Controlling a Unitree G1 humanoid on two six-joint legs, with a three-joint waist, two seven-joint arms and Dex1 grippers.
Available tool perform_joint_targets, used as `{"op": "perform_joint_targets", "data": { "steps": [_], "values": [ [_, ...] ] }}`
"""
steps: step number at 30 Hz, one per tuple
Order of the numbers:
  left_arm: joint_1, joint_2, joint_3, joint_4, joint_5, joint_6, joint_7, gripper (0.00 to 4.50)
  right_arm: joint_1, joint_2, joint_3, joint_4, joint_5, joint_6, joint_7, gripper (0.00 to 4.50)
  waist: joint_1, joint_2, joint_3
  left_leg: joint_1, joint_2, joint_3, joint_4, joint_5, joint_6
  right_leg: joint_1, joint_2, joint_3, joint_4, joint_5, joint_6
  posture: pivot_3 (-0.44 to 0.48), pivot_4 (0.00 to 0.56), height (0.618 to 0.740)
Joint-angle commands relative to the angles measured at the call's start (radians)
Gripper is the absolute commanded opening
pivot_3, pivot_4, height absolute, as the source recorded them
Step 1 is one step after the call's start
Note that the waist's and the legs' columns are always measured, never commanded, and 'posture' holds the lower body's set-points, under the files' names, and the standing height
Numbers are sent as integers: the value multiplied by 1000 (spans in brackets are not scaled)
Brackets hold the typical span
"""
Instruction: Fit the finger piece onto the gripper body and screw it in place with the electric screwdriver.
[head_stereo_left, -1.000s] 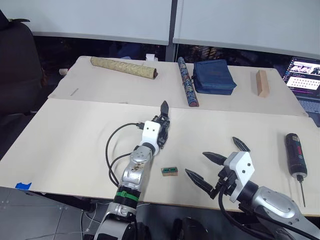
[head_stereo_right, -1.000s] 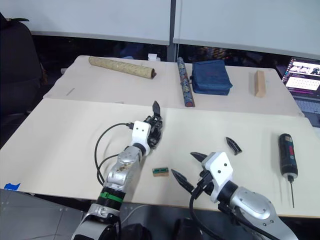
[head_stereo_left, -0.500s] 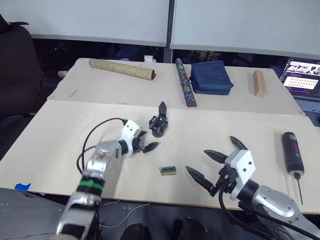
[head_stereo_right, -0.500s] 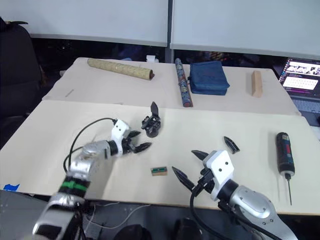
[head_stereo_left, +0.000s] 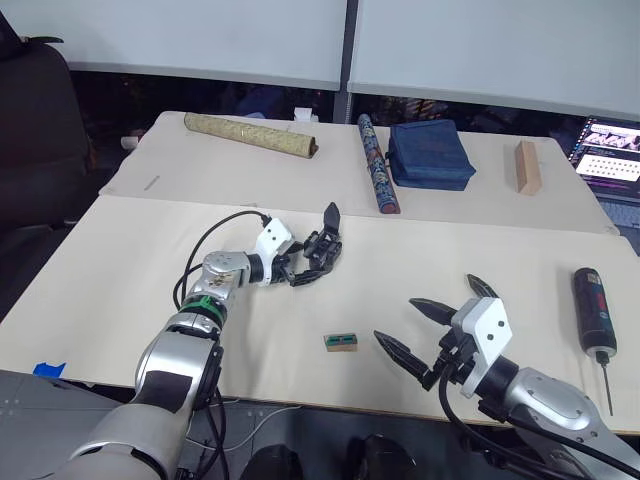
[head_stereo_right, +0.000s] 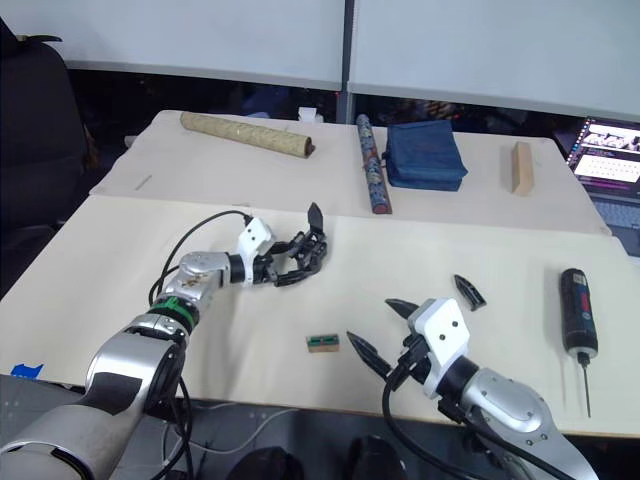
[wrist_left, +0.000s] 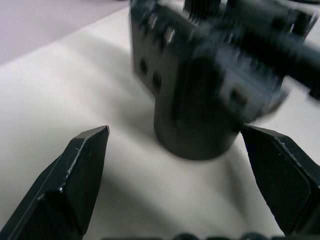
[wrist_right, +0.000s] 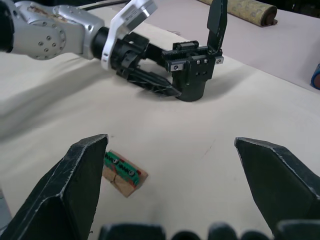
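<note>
Table (head_stereo_left: 120, 270) first: it is wide and pale, and the parts lie spread out on it so each arm can get to them.

On the left, the left gripper (head_stereo_left: 300, 270) lies low and sideways, pointing at the gripper body (head_stereo_left: 322, 250). I think it came in low so it can grab the round bottom of the body and hold it steady. Its two fingers are spread apart, one on each side of that round bottom. In the left wrist view there is bare table between each finger (wrist_left: 75, 175) and the body (wrist_left: 200, 100), so it holds nothing yet.

In the middle, near the front edge, lies a small block (head_stereo_left: 340, 343) with a green top. It is loose and away from the other things.

Next comes the right gripper (head_stereo_left: 410, 330). It waits near the front edge with its fingers spread wide and nothing in them.

Just behind it lies the finger piece (head_stereo_left: 482, 287), flat on the table and well apart from the gripper body. I think the right gripper waits there because this is the part it must pick up.

Far on the right lies the electric screwdriver (head_stereo_left: 588, 308), with its thin bit toward the front edge. Nobody touches it, likely because it is needed last.
</note>
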Motion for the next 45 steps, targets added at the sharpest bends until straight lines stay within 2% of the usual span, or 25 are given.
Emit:
{"op": "perform_joint_targets", "data": {
  "steps": [1,3,4,6,8,12,15,20,25,28,33,38,45],
  "values": [
    [-43,-25,14,18,15,-17,19,4471,4,-2,-23,-35,2,-23,0,4500,-1,0,0,0,0,0,0,0,0,0,0,0,0,0,0,0,150,740],
    [-46,-32,21,23,15,-16,15,4471,7,-3,-24,-39,2,-24,0,4500,-4,0,0,0,0,0,0,0,0,0,0,0,0,0,0,0,150,740],
    [-41,-33,25,21,14,-24,5,4226,7,-5,-24,-41,1,-24,0,4500,-6,0,0,0,1,0,0,0,0,0,1,0,0,0,0,0,150,740],
    [-21,-30,34,14,4,-27,-38,3632,9,-7,-23,-46,-1,-26,1,4500,-9,0,0,0,1,0,0,0,0,-1,1,0,0,0,0,0,150,740],
    [0,-28,43,3,-1,-35,-63,2754,12,-9,-22,-49,-4,-27,1,4500,-9,0,0,0,1,0,0,0,0,-1,1,0,0,0,0,0,150,740],
    [46,-57,85,-92,-56,-19,-80,2793,27,-11,-29,-57,-8,-30,2,4500,-8,0,0,0,1,0,0,0,0,-1,1,0,0,0,0,0,150,740],
    [143,-113,96,-356,-97,106,32,2793,42,-11,-40,-68,-8,-30,3,4500,-3,0,0,-1,1,-1,0,0,0,-1,0,0,0,0,0,0,150,740],
    [346,-199,30,-829,7,378,365,2793,56,-1,-45,-74,-8,-29,-2,4500,2,0,0,-1,1,-2,1,0,0,-1,-1,1,-1,0,0,0,150,740],
    [474,-272,-48,-1092,51,508,503,2793,62,6,-47,-77,-6,-28,-6,4500,1,0,0,0,5,-1,1,0,0,-1,-2,3,0,0,0,0,150,740],
    [522,-304,-66,-1135,62,535,578,2793,64,9,-47,-74,-6,-28,-6,4500,3,0,0,0,6,-1,0,0,0,0,-2,3,-1,0,0,0,150,740],
    [575,-306,-105,-1124,70,491,611,2793,63,11,-49,-78,-1,-21,-7,4500,2,0,0,0,7,-1,0,0,0,-1,-2,4,0,0,0,0,150,740],
    [609,-259,-119,-1032,68,447,584,2793,61,11,-57,-78,7,-15,-6,4500,2,0,0,1,7,-1,0,0,0,0,-2,4,-1,0,0,0,150,740],
    [620,-214,-114,-1026,49,449,553,2793,54,16,-49,-73,4,-18,-9,4500,-2,0,0,2,8,0,0,0,0,1,-2,5,0,0,0,0,150,740]
  ]
}}
